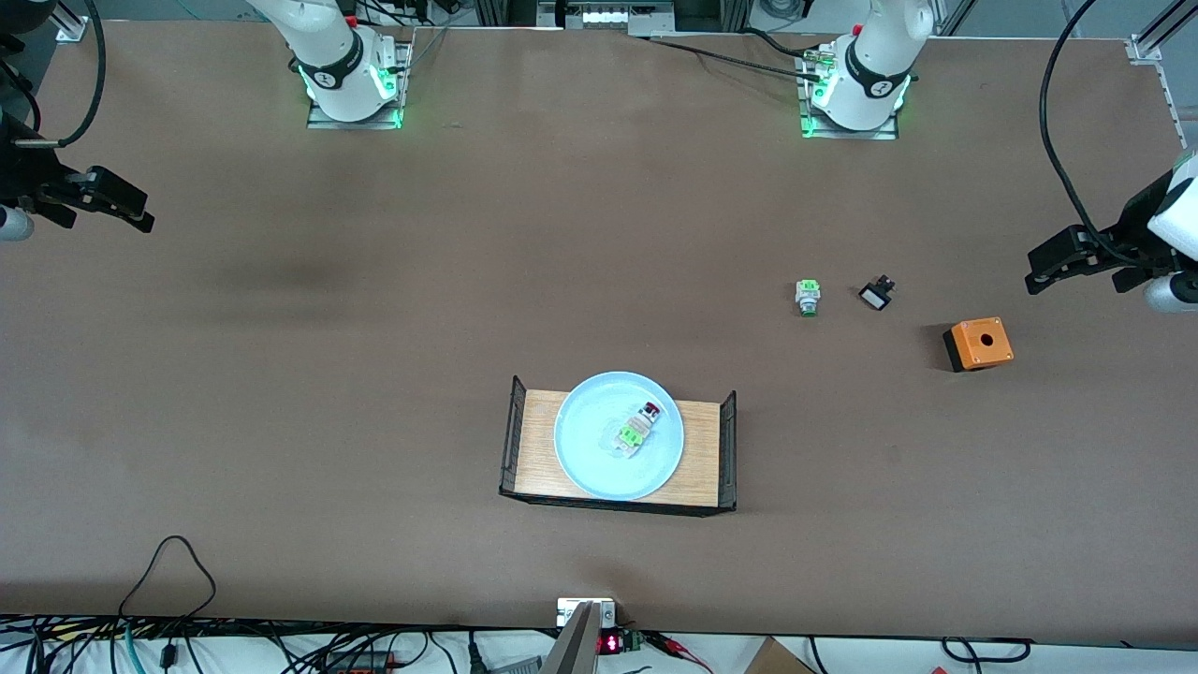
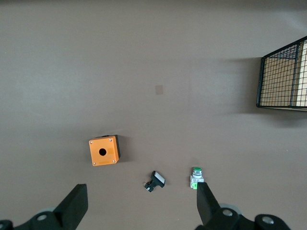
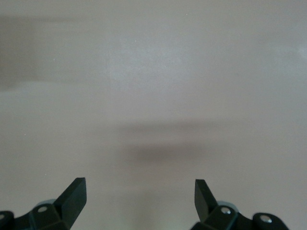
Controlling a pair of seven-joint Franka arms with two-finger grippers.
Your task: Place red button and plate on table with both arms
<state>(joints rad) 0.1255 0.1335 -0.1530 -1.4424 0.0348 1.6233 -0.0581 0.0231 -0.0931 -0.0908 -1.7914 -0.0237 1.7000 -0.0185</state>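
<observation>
The red button (image 1: 640, 428) lies on its side in the light blue plate (image 1: 590, 459). The plate rests on a wooden tray (image 1: 543, 449) with black wire ends, on the brown table (image 1: 374, 374) near the front camera. My left gripper (image 1: 1048, 269) is open and empty, held high over the left arm's end of the table; its fingers (image 2: 74, 206) show in the left wrist view. My right gripper (image 1: 131, 208) is open and empty, held high over the right arm's end; in its wrist view its fingers (image 3: 72, 196) frame bare table.
A green-capped switch (image 1: 808, 297) (image 2: 196, 177), a small black-and-white part (image 1: 876, 294) (image 2: 155, 181) and an orange box with a hole (image 1: 978, 344) (image 2: 103, 150) lie toward the left arm's end. The tray's wire end (image 2: 283, 76) shows in the left wrist view.
</observation>
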